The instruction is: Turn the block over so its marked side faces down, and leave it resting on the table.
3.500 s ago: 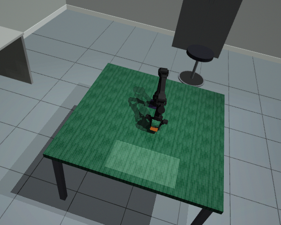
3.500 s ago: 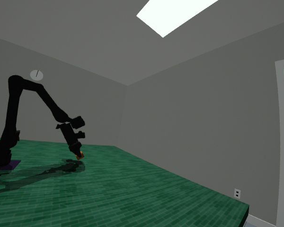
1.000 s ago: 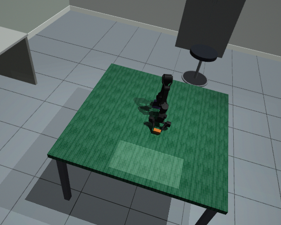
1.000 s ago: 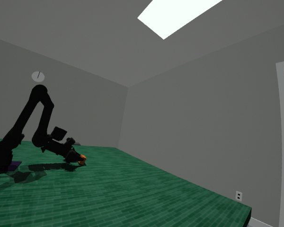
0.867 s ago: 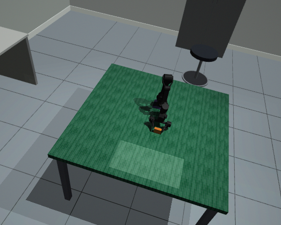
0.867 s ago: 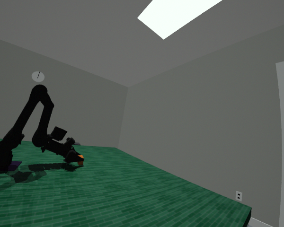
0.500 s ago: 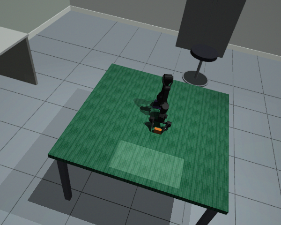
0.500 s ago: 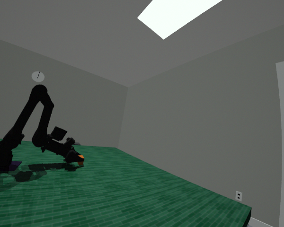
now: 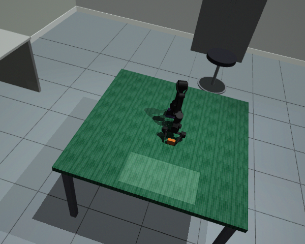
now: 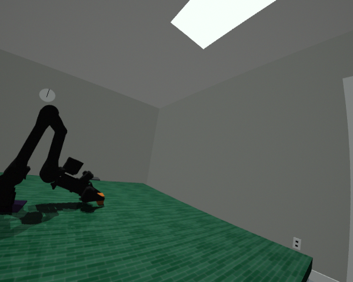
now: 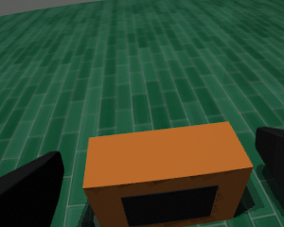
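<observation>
An orange block [image 11: 167, 177] rests on the green desk [image 9: 100, 126], its dark marked face turned sideways toward the wrist camera rather than down. The gripper [image 11: 161, 204] straddles it, spread wide and holding nothing, fingers apart from either side. The flip looks only partly done; the next move likely calls for regrasping and tipping the block a further quarter-turn.

Evenly, softly lit from a bright ceiling panel [image 10: 220, 19]. Dark arm [image 10: 50, 142] shadows pooled on the glossy table [image 10: 170, 242]. Table shadow on the floor [image 9: 108, 210]. Wall lines bowed at exterior-view edges. Coarse, slightly blurred pixels throughout.
</observation>
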You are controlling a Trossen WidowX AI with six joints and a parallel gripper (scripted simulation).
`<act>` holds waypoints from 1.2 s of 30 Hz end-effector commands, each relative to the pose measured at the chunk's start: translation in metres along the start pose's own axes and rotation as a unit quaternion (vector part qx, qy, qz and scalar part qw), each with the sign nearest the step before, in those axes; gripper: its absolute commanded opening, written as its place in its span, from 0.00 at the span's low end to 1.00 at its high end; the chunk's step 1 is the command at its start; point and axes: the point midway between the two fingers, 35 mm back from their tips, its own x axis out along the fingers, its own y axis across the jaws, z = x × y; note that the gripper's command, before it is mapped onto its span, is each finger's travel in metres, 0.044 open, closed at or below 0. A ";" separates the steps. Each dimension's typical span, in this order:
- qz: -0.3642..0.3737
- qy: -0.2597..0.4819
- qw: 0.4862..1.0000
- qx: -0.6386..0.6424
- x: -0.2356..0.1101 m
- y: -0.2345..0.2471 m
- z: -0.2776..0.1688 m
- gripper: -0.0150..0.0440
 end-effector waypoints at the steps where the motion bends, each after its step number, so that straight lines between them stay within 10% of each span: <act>1: -0.001 0.000 1.000 -0.002 0.000 0.000 0.000 1.00; 15: 0.003 0.143 0.990 -0.006 0.019 0.009 0.018 1.00; 36: -0.002 0.304 0.953 -0.001 -0.043 0.000 0.062 1.00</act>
